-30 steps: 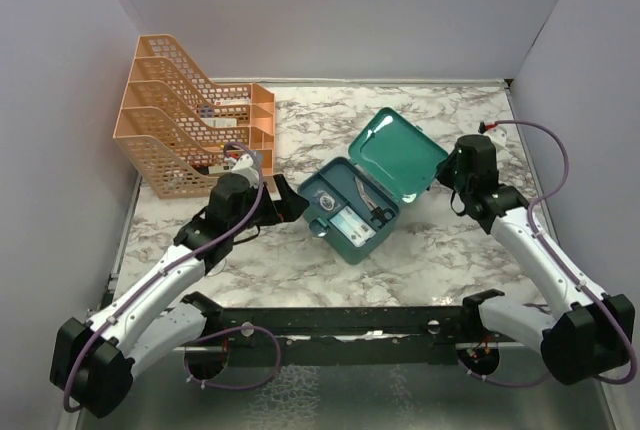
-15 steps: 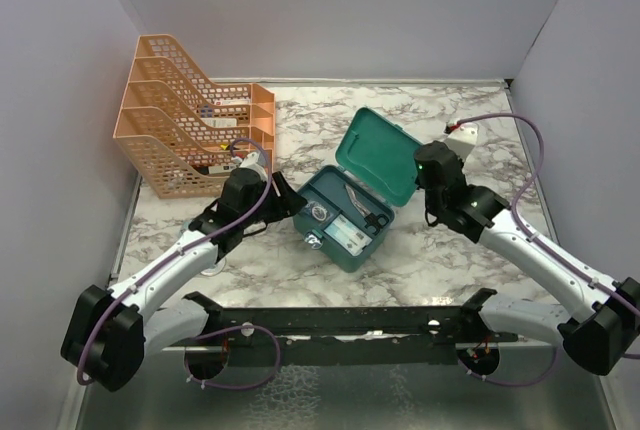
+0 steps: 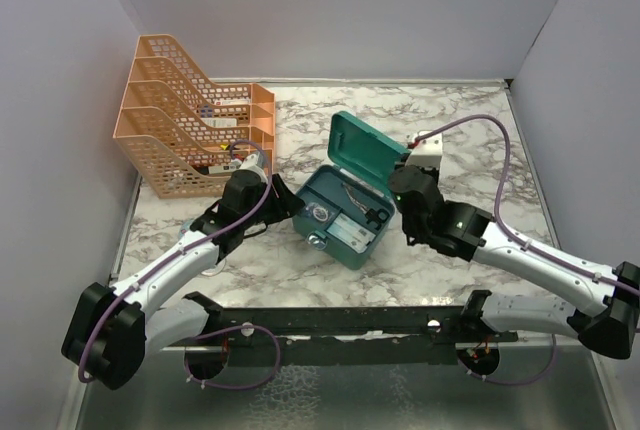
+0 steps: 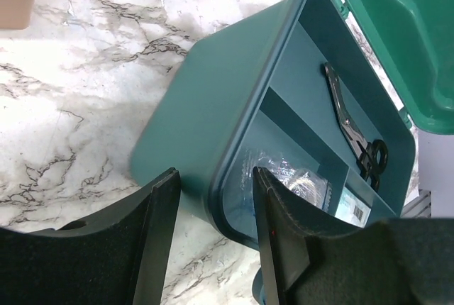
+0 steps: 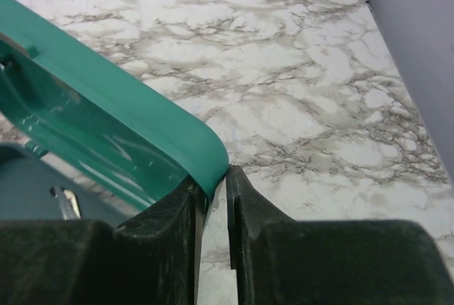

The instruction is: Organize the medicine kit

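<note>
The teal medicine kit [image 3: 335,235] sits near the middle of the marble table [image 3: 470,125], set at an angle, its hinged lid [image 3: 366,150] raised partway and leaning over the far side of the box. Inside, dividers split the box into compartments: a metal scissor-handled instrument [image 4: 351,120] lies in one long compartment, a clear wrapped packet [image 4: 298,181] in the one beside it, and a white-labelled packet [image 3: 352,230] towards the near corner. The right gripper [image 5: 213,181], reaching in from the kit's right side, is clamped on the lid's rounded edge, which runs down between its two black fingers [image 5: 252,206]. The left gripper [image 4: 215,184] stands astride the box's left wall, one finger outside over the marble and the other inside over the wrapped packet; its jaws are part-way apart, and whether they press on the wall cannot be told. To the left and behind the left arm stands an orange mesh file rack [image 3: 170,125], just beside the grey side wall [image 3: 50,100], with a few small items in its lower tiers too small to make out.
</note>
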Controlling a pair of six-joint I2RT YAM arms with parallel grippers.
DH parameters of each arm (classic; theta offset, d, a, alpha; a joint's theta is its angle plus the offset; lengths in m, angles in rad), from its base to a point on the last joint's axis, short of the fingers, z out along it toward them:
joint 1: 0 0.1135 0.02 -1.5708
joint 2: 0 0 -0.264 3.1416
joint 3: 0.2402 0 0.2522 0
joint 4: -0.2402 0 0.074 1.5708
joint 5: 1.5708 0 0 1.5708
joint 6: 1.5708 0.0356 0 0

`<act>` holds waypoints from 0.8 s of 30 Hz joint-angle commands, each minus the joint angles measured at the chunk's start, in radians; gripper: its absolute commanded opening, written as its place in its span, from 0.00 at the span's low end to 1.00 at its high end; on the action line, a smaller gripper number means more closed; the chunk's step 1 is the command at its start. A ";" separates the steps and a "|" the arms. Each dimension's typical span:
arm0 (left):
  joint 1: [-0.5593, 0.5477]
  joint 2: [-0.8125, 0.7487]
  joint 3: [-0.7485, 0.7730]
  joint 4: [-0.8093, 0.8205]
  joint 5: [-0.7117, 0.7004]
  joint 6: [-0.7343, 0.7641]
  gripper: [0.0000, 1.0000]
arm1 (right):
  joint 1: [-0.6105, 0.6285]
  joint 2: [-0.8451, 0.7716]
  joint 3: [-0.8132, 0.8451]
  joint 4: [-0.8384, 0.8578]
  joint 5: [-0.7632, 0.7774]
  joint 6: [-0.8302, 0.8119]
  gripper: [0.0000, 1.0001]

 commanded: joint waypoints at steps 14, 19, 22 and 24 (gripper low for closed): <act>-0.005 -0.001 0.014 0.044 -0.003 -0.001 0.48 | 0.143 -0.154 -0.166 0.237 -0.410 -0.415 0.41; -0.005 -0.020 0.027 0.009 -0.016 0.013 0.50 | 0.143 -0.162 -0.155 0.148 -0.493 -0.394 0.50; -0.005 -0.048 0.030 -0.027 -0.030 0.022 0.51 | 0.144 -0.177 -0.149 0.111 -0.554 -0.380 0.56; -0.005 -0.073 0.029 -0.056 -0.044 0.027 0.52 | 0.143 -0.179 -0.137 0.071 -0.596 -0.353 0.60</act>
